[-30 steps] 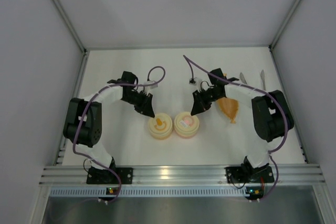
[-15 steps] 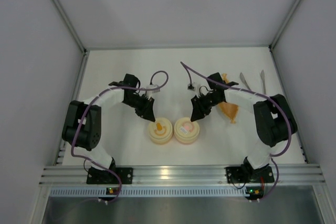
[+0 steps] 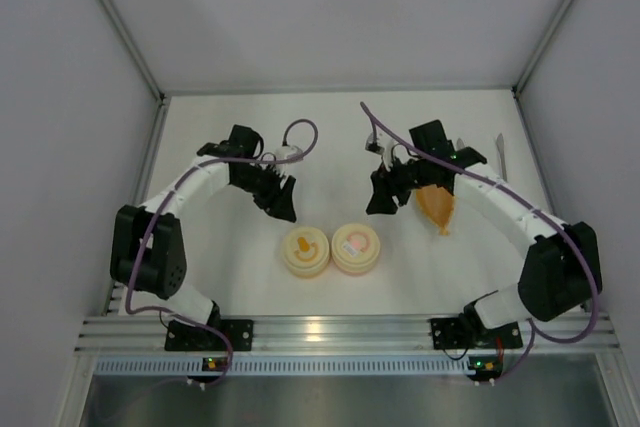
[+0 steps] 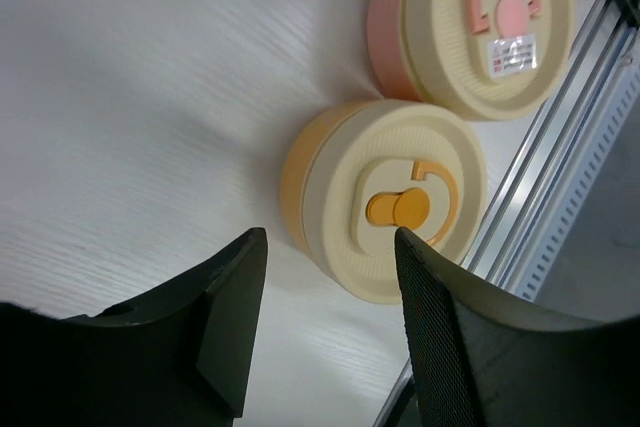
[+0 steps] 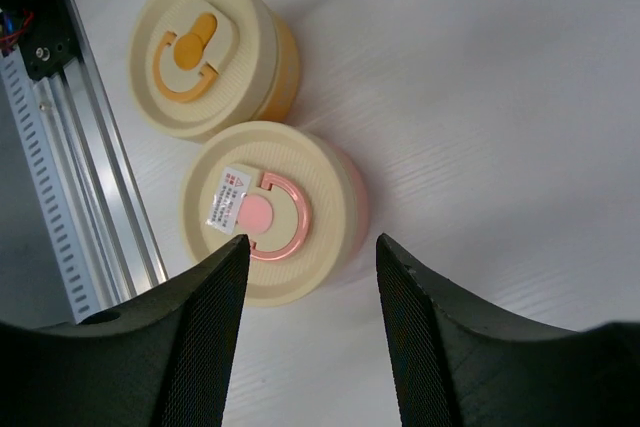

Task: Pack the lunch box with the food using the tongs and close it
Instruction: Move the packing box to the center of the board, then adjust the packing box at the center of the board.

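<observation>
The lunch box stands near the front middle, cream with a pink side, its lid with the pink mark on top. My right gripper hovers just behind it, open and holding nothing. My left gripper is open too, behind the orange box, with nothing between its fingers. The orange bag of food lies right of the right gripper, partly under that arm. The silver tongs lie at the far right, one arm partly hidden.
A second cream box with an orange side and orange-marked lid sits touching the lunch box on its left. The aluminium rail runs along the near edge. White walls close in the table on three sides.
Both grippers have opened and drawn back from the two boxes toward the far side. The boxes have moved a little toward the near edge; the bag and tongs have not moved.
</observation>
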Tool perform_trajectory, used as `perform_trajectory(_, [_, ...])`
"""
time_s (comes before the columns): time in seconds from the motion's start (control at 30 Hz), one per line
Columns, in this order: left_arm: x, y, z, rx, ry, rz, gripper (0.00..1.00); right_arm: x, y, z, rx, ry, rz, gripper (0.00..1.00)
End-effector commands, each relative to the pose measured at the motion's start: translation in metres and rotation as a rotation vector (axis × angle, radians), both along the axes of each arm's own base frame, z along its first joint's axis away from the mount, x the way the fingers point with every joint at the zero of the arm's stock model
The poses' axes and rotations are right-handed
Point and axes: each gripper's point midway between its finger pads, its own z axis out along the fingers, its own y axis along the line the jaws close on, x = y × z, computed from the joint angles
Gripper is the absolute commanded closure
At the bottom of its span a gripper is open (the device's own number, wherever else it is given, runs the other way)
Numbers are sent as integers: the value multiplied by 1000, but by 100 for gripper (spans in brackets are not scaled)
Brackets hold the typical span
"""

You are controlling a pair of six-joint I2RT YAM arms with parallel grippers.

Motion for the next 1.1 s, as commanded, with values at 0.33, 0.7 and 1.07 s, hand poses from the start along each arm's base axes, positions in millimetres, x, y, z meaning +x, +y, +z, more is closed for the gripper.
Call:
perform_trajectory(0.33, [18,-1,108,-198,-126,143,36,-45,11,-36,-325,-224,145,48])
perform_trajectory(0.7, [24,25,120,-191,-171,229,34,-36,28,-51,-410,-276,87,42])
perform_trajectory(1.07, [25,27,112,-191,-152,239,34,-55,42,-47,-375,-260,146,29])
